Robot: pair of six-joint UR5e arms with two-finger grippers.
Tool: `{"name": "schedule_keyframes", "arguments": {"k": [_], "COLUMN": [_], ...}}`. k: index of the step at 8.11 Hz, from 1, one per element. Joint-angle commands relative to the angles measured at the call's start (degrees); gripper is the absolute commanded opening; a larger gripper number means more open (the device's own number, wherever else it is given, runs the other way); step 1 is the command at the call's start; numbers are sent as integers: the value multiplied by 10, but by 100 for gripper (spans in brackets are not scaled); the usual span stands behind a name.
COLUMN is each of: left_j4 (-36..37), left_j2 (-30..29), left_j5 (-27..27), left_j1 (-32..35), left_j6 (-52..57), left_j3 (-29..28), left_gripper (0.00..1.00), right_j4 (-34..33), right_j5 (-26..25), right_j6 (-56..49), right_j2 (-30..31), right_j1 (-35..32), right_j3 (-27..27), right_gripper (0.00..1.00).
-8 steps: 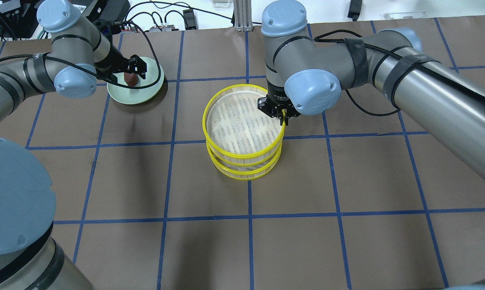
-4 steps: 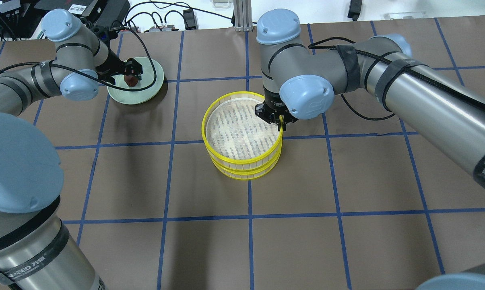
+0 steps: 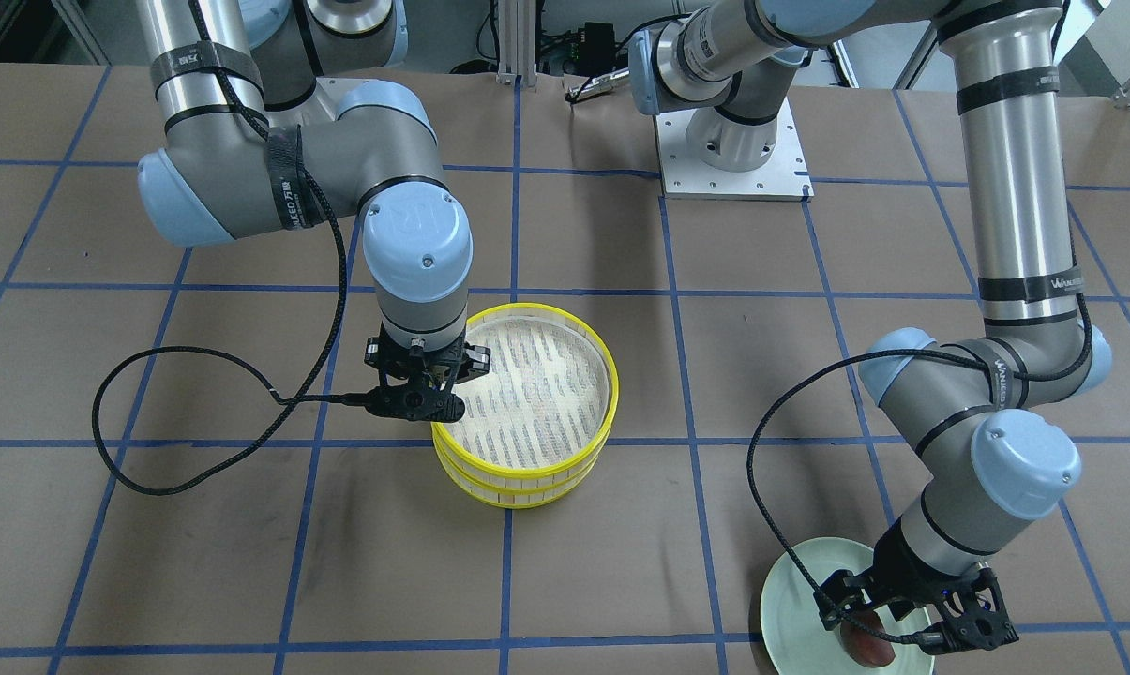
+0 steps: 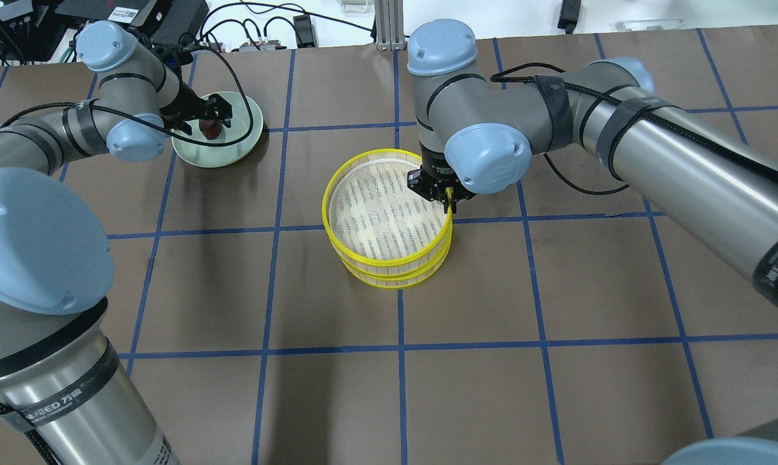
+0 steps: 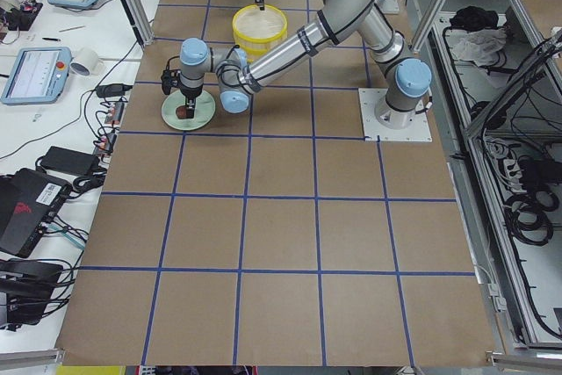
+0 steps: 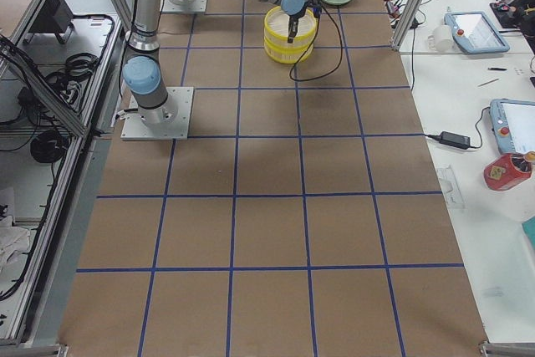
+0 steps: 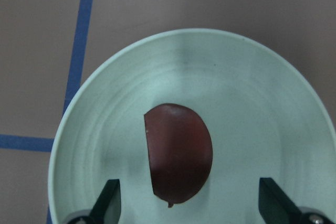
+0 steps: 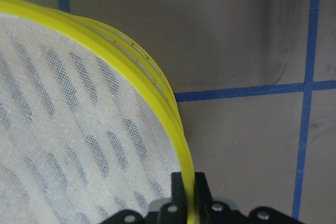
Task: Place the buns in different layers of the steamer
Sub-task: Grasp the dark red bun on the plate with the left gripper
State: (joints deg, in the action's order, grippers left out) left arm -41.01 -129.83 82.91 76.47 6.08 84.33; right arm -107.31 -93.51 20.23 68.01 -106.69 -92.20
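Observation:
The dark reddish-brown bun [image 7: 178,158] lies on the pale green plate [image 7: 252,93]. My left gripper [image 7: 191,203] is open just above it, one finger on each side; it also shows in the overhead view [image 4: 212,118]. The two yellow-rimmed steamer trays are stacked at the table's middle. My right gripper [image 4: 450,199] is shut on the upper tray's rim [image 8: 157,90] at its right side. The upper tray [image 4: 337,174] sits slightly offset over the lower tray [image 4: 395,279]. The upper tray's mesh floor is bare. The cream-white bun is not in view.
The plate [image 4: 234,154] stands at the far left of the brown, blue-gridded table, the bun [image 4: 212,131] on it. A black cable [image 3: 199,469] loops on the table beside the right arm. The arms' base plate [image 3: 733,159] is on the robot's side.
The right arm and the upper tray have shifted a little left and toward the robot, closer over the lower tray. The left arm has shifted slightly over the plate. The bun has not moved.

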Motion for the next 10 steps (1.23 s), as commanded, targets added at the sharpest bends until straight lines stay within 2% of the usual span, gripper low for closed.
{"name": "schedule_keyframes", "arguments": {"k": [1,2,3,6,8,9,10], "left_j4": [22,22,22,18,8,-11,-16], "left_j2": [-23,-23,-23,-15,14,36,59], "left_j5": [-4,-3,-5,-23,-44,-47,-66], "left_j1": [0,0,0,0,1,3,7], "left_j6": [0,1,1,7,22,22,13], "left_j3": [-5,-6,-5,-1,8,22,36], "left_gripper": [79,52,3,0,0,0,0], "right_j4": [6,5,6,8,8,8,8], "right_j5": [0,0,0,-1,-1,-4,-5], "right_j6": [-3,-4,-5,-7,-7,-7,-5], "right_j2": [2,3,2,3,3,2,2], "right_j1": [0,0,0,0,0,0,0], "right_j3": [-1,-1,-1,-4,-5,-5,-6], "right_gripper": [0,0,0,0,0,15,55]}}
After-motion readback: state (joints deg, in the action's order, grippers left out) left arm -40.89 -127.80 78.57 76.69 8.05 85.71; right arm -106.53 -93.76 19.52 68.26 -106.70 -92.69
